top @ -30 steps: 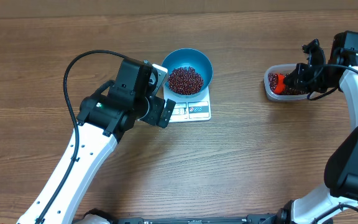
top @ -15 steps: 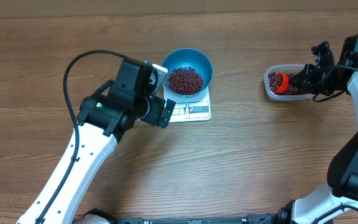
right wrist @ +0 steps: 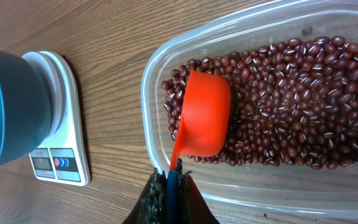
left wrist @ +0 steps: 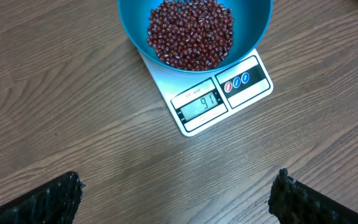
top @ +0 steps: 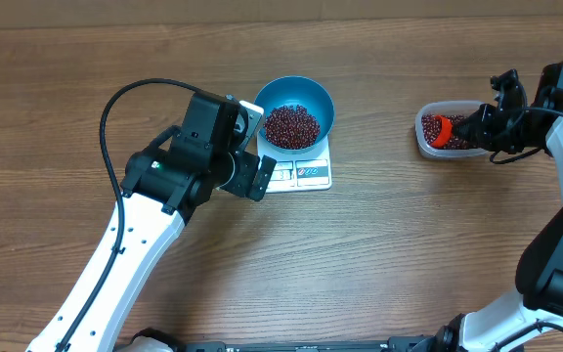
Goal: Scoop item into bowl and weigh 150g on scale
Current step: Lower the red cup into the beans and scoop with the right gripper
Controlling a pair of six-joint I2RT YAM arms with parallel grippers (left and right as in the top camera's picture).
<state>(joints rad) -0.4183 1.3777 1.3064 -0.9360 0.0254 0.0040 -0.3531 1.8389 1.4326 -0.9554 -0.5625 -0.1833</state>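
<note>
A blue bowl holding dark red beans stands on the white scale. In the left wrist view the bowl with its beans is at the top, and the scale display reads 97. My left gripper hovers just left of the scale, open and empty. My right gripper is shut on the handle of an orange scoop. The scoop lies mouth-down on the beans in a clear tub, gripper at the tub's rim.
The clear tub sits at the right of the wooden table, well apart from the scale. The left arm's black cable loops over the table's left part. In the right wrist view the bowl and scale stand left of the tub.
My right gripper has drawn slightly to the right, the scoop staying in the tub. The left arm, bowl and scale have not moved.
</note>
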